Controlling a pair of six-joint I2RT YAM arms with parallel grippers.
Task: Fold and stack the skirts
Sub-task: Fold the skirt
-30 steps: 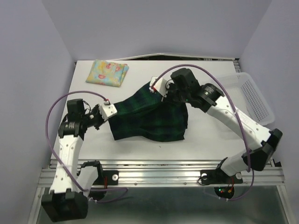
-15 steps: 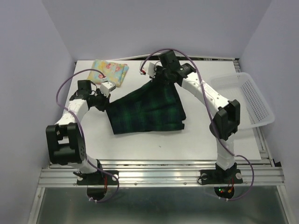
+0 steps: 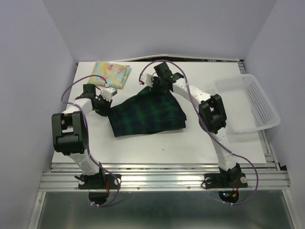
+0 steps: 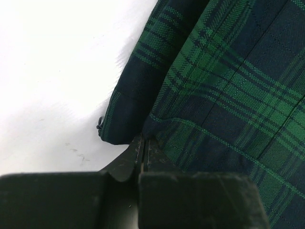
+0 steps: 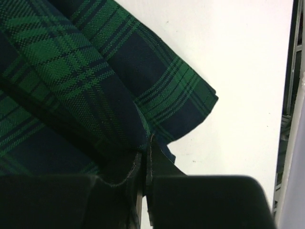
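plaid skirt (image 4: 228,71): cropped in both wrist views | left fingers (image 4: 125,164), right fingers (image 5: 125,175): bases cut off below

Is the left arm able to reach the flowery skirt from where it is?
Probably yes: the flowery skirt lies just beyond the left end effector, with only bare table between. But it is shut on the plaid skirt at a corner, so it must let go first.

White counter (image 3: 157,148) with a green-and-navy plaid skirt (image 3: 143,114) lying mid-surface, a folded pale yellow floral skirt (image 3: 110,73) at its far left corner, and a white mesh basket (image 3: 261,101) at its right edge.
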